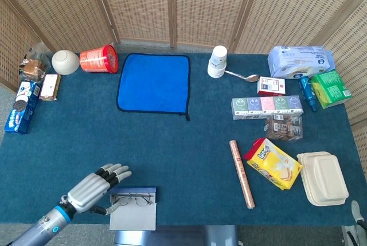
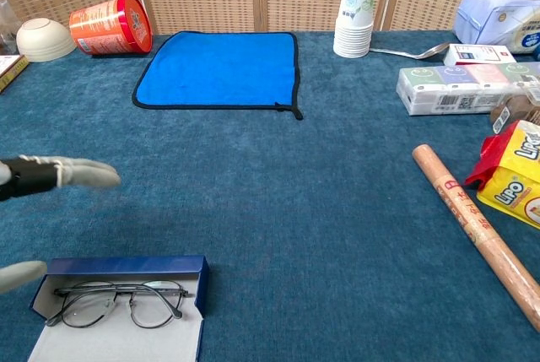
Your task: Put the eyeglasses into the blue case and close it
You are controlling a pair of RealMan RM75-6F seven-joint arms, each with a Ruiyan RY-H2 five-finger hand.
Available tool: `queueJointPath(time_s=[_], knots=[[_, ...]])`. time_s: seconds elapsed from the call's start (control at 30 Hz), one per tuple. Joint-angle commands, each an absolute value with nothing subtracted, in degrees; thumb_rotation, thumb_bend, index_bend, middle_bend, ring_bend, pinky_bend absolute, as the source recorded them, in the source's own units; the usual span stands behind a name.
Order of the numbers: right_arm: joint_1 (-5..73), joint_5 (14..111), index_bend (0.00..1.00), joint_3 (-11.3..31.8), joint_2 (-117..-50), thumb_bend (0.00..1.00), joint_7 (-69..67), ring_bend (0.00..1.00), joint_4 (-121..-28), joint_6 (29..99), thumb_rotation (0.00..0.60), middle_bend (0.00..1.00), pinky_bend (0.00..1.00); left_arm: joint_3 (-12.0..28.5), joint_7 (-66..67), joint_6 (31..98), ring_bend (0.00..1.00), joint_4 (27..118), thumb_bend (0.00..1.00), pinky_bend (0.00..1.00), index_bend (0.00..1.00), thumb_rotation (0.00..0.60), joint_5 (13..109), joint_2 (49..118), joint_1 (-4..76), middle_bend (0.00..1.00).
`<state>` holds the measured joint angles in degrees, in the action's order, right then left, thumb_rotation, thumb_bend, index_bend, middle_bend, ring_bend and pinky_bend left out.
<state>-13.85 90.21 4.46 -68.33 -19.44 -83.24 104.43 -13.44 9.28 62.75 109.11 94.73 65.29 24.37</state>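
In the head view, the blue case (image 1: 133,208) lies open at the near edge of the table (image 1: 172,143), with its pale lid flap laid flat toward the robot. The eyeglasses (image 1: 133,200) rest inside it, along the blue far wall, so the first half of the task looks done. The left hand (image 1: 94,188) is just beside the case on its left side. Its fingers (image 1: 114,171) are straight and a little spread, holding nothing and pointing away from the robot, and the thumb reaches toward the left edge of the case. I judge that the hand stands there because the lid must be folded over next, and a flat open hand is suitable for lifting such a flap. The right hand is partly seen at the lower right edge of this view.

In the chest view, the eyeglasses (image 2: 118,303) lie with the lenses flat on the pale lining, inside the blue rim of the case (image 2: 126,265). The left hand (image 2: 51,175) hovers above the table, apart from the case, with its fingers extended and empty; a pale fingertip, probably the thumb, shows near the left corner of the case. Whether it touches the case I cannot tell. The right hand is absent here.
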Motion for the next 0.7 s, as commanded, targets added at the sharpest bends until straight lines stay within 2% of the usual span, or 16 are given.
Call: queueJointPath(time_s=[0.03,0.3,0.4,0.47,0.6,0.63,0.7], knots=[[-12.87,90.70,0.00,4.56,-68.49,0.35,-19.71,0.00,-82.73,103.42,0.600,0.02,0.11,-14.73,12.46,69.67,0.00,105.37,0.36,0.02,0.00,0.314,98.90,67.90,19.00,0.02],[-8.64,92.86,0.00,4.72,-68.42,0.35,-20.47,0.00,-81.28,99.56,0.600,0.02,0.11,-16.03,15.71,85.73,0.00,95.00,0.29,0.00,0.03,0.316,106.62,75.40,7.92,0.03],[-7.38,93.62,0.00,4.82,-68.11,0.35,-20.75,0.00,-81.08,98.80,0.600,0.01,0.11,-16.25,16.30,89.72,0.00,91.18,0.26,0.00,0.06,0.322,108.35,78.10,4.80,0.04],[-6.43,94.16,0.00,4.87,-68.08,0.36,-20.94,0.00,-80.71,98.17,0.600,0.01,0.11,-16.53,17.22,91.86,0.00,88.72,0.26,0.00,0.08,0.371,109.30,79.81,2.75,0.05],[-4.94,95.03,0.00,4.48,-68.16,0.36,-22.11,0.00,-79.61,97.01,0.600,0.01,0.11,-16.96,19.15,94.73,0.00,83.88,0.26,0.01,0.13,0.559,110.78,83.09,-0.73,0.06],[-4.68,95.25,0.00,4.34,-68.20,0.36,-22.49,0.00,-79.28,96.94,0.600,0.01,0.11,-17.03,19.68,95.04,0.00,82.87,0.26,0.01,0.15,0.589,110.97,83.75,-1.46,0.06],[-4.32,95.70,0.00,4.11,-68.24,0.36,-23.00,0.00,-78.78,97.08,0.600,0.01,0.11,-17.27,20.84,95.35,0.00,81.52,0.26,0.01,0.16,0.600,111.22,84.82,-2.74,0.07]])
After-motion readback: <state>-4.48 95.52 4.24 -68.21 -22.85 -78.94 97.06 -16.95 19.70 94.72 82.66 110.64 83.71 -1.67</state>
